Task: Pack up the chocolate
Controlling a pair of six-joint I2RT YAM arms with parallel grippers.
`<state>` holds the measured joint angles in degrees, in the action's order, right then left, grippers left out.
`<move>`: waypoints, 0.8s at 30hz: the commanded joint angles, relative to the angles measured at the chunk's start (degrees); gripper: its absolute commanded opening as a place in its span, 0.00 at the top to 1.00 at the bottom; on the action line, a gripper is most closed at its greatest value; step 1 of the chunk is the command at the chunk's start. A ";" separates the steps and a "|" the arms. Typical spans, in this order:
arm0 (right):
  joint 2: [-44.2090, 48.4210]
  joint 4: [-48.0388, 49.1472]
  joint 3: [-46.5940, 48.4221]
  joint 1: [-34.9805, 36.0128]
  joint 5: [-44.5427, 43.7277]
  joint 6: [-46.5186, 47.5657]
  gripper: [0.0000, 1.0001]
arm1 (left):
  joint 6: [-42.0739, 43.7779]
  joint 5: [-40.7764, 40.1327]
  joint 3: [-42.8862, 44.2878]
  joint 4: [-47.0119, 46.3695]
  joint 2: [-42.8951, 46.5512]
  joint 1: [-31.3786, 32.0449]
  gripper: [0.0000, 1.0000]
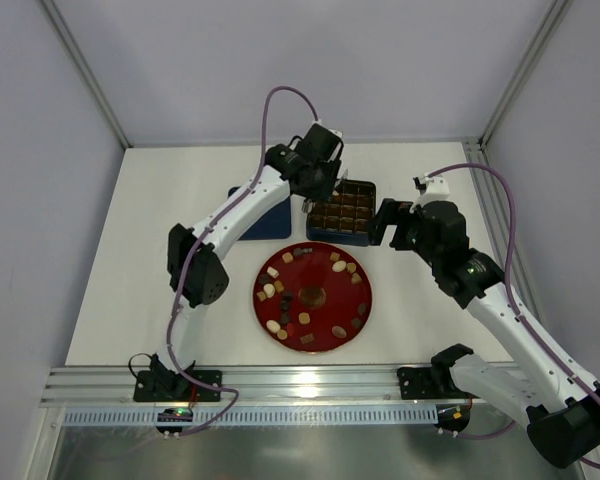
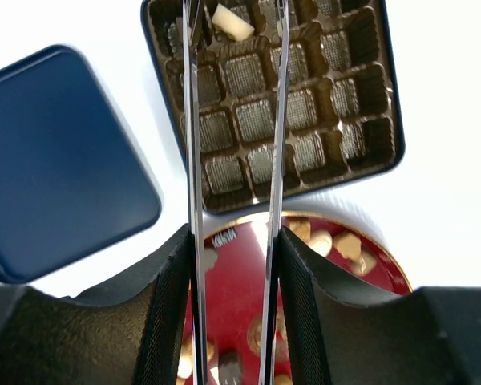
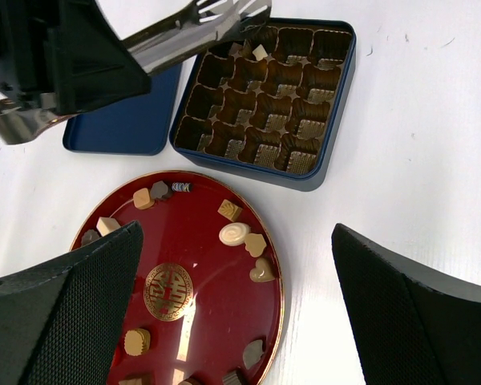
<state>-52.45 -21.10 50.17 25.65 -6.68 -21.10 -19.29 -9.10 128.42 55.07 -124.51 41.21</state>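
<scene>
White table (image 3: 401, 160): red plate (image 3: 200, 241), blue tin (image 3: 256, 170), lid (image 3: 124, 128).

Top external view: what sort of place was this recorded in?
Probably a lab robot cell, not a kitchen or shop: a white table boxed in by plain panels on aluminium posts, with an aluminium rail carrying the arm bases along its near edge.

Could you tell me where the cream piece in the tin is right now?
In the right wrist view, the cream piece lies in a far-row compartment of the blue tin, just below the tips of the tongs.
</scene>
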 commanded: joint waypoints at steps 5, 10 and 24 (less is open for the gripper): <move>1.64 0.71 1.95 -0.25 0.00 0.62 0.00 | -2.86 2.42 -9.57 -1.02 16.12 -0.17 0.56; 2.17 0.45 1.33 -0.25 -0.44 1.06 0.00 | -4.44 4.26 -21.00 0.12 24.30 0.01 0.56; 1.65 0.97 -0.25 -0.25 -0.09 0.89 0.00 | -4.97 8.84 -48.87 8.46 49.18 4.13 0.54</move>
<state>-50.98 -21.89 50.09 25.65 -6.70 -20.84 -23.66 -2.26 81.43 61.04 -79.59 44.49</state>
